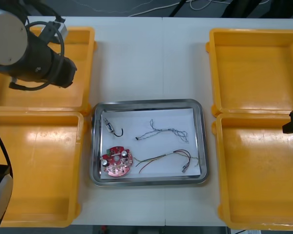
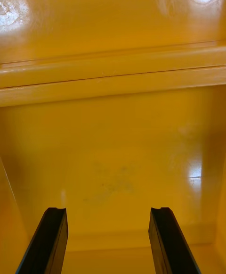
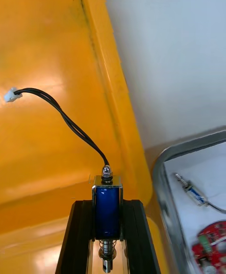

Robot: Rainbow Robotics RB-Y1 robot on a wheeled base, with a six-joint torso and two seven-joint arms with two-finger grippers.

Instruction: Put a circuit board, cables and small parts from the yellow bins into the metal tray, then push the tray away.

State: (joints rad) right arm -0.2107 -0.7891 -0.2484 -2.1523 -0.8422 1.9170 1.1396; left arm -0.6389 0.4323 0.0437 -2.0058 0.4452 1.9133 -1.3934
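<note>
The left gripper (image 3: 107, 203) pinches one small metal part (image 3: 107, 212) above a left yellow bin (image 1: 90, 58), the right gripper (image 2: 108, 210) is open and empty, and the metal tray (image 1: 200, 141) holds one circuit board (image 1: 116, 161), two cables (image 1: 166, 130) and another small metal part (image 1: 110, 125).

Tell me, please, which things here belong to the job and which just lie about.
Job: metal tray; circuit board; blue and white cable; red and yellow cable; small metal part; held metal part, in left end effector; yellow bins.
Lying about: white cords beyond the table.
</note>
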